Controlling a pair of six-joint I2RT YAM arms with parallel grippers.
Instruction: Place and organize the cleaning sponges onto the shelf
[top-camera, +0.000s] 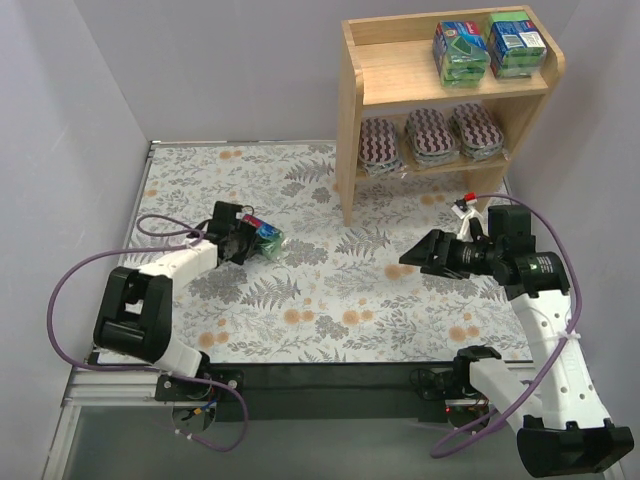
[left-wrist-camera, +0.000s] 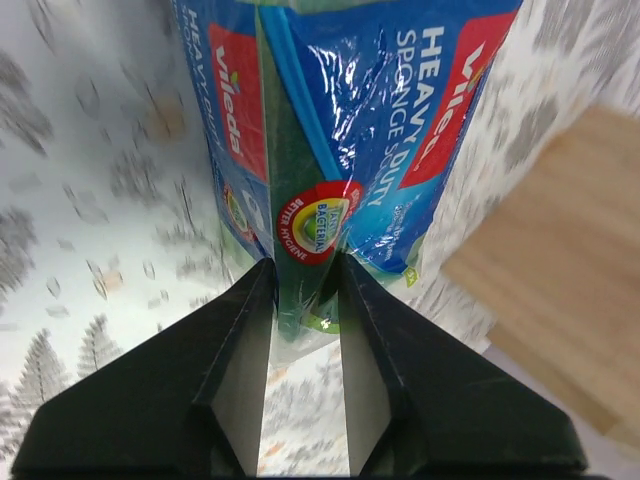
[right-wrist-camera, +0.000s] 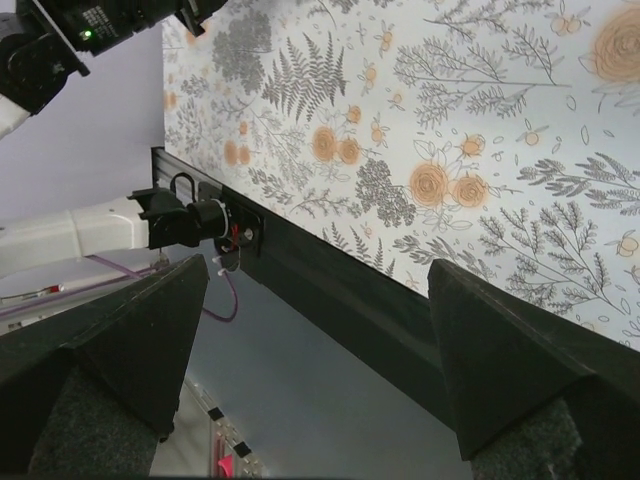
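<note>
Now left jaws clamped on Vileda "Heavy Sponge" pack (left-wrist-camera: 330, 130); right jaws apart.

Left pincer (left-wrist-camera: 305, 265) is pinched closed, reaching forward; right pincer (right-wrist-camera: 318, 275) gapes wide, pointing leftward.

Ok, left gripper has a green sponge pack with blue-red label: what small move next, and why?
Probably lift the green sponge pack upward: the left gripper is shut on it low by the floral tabletop, and the top tier of the light wooden shelf, holding two matching packs, has bare wood to their left.
</note>
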